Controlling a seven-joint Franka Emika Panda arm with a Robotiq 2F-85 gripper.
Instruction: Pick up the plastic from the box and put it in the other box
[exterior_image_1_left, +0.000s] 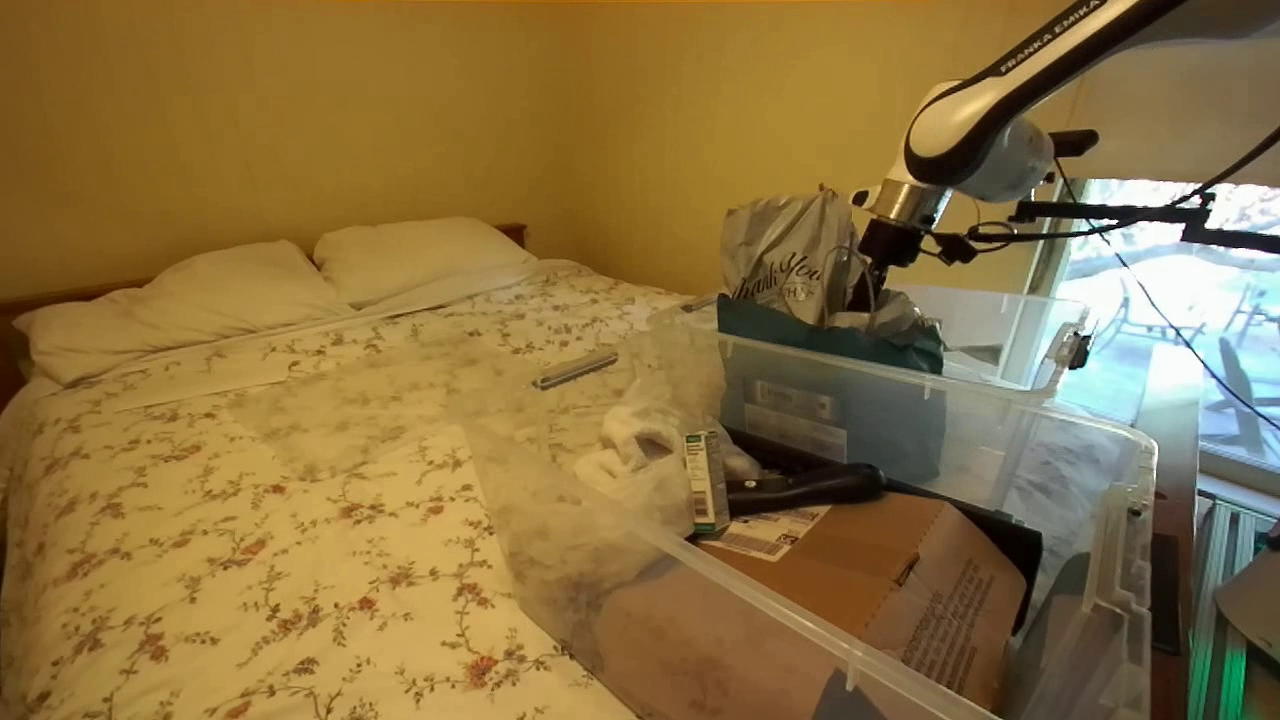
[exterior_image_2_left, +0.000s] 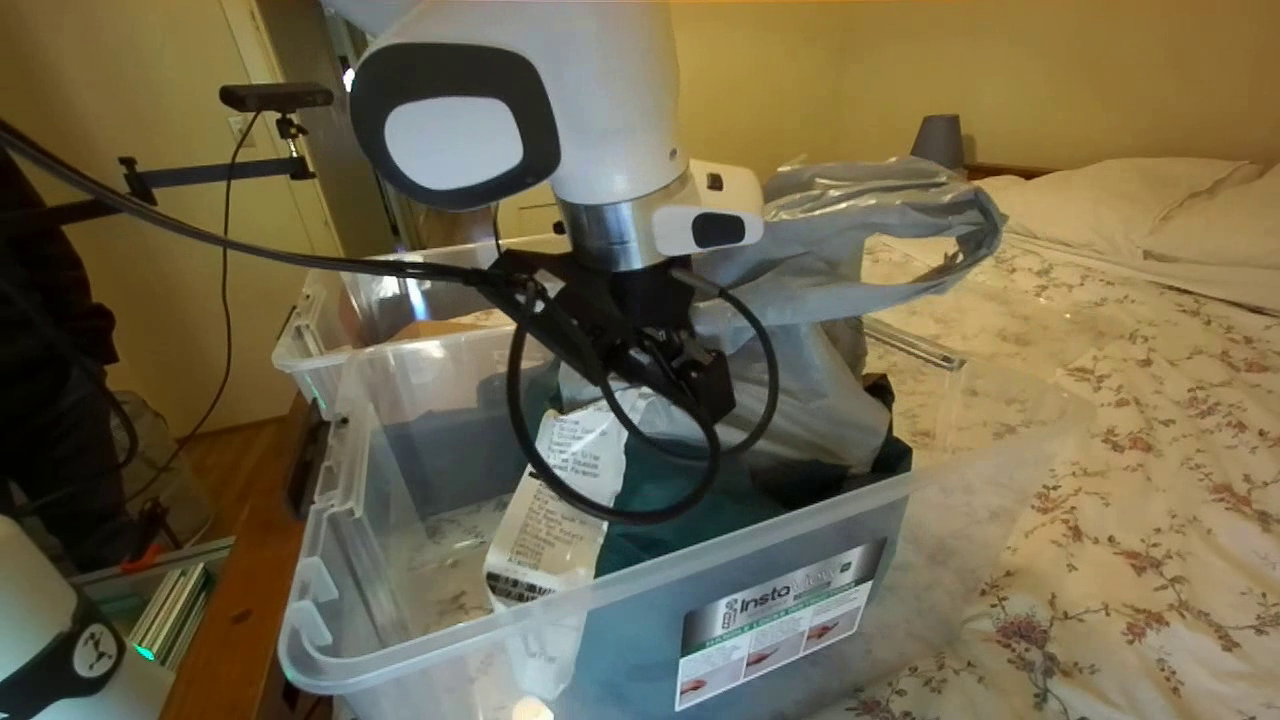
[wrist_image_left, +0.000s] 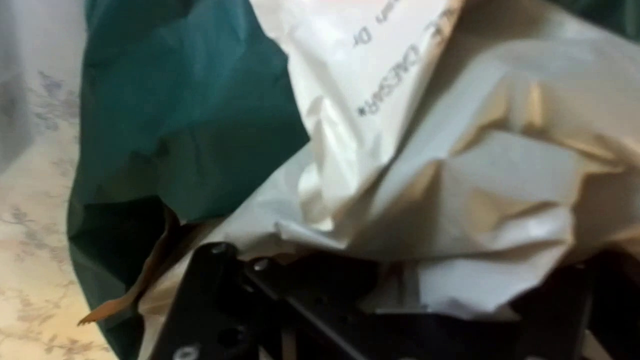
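Floral bed (exterior_image_1_left: 330, 560) as counter, InstaView bin (exterior_image_2_left: 775, 625) at edge; fingers (exterior_image_1_left: 862, 290) at Thank You plastic bag (exterior_image_1_left: 780, 255), grip unclear; should avoid snagging teal bag (wrist_image_left: 195, 110).

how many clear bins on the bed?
2, next to each other in both exterior views: one bin holds the cardboard carton, the second bin holds the dark teal bag. No third shows; one hidden behind these can't be ruled out.
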